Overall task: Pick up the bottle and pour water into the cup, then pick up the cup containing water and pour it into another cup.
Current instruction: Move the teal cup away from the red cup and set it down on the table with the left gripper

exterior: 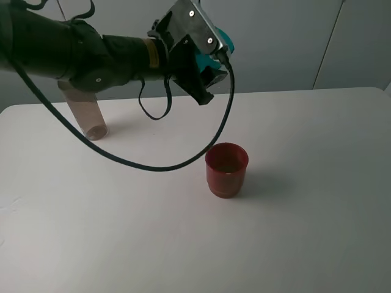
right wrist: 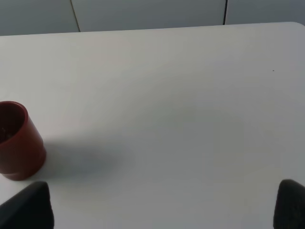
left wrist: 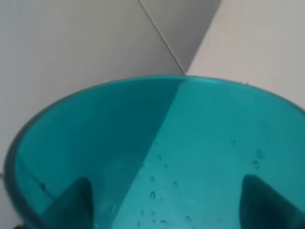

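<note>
Teal cup (exterior: 223, 41) held tipped in the air by the left end effector (exterior: 211, 64), up and behind the red cup (exterior: 226, 169), not touching it. Left wrist view filled by the teal cup's inside (left wrist: 190, 157), droplets on the wall, dark fingers (left wrist: 71, 200) showing through the plastic at both sides, so left end effector is clenched on the teal cup. Red cup upright on the white bench (exterior: 305, 213), some liquid visible inside. Bottle (exterior: 85, 113) stands on the bench well to the left of the red cup, partly hidden by the left arm. Right end effector (right wrist: 162, 210) is released, fingertips wide apart over bare bench, red cup (right wrist: 18, 140) off to one side.
</note>
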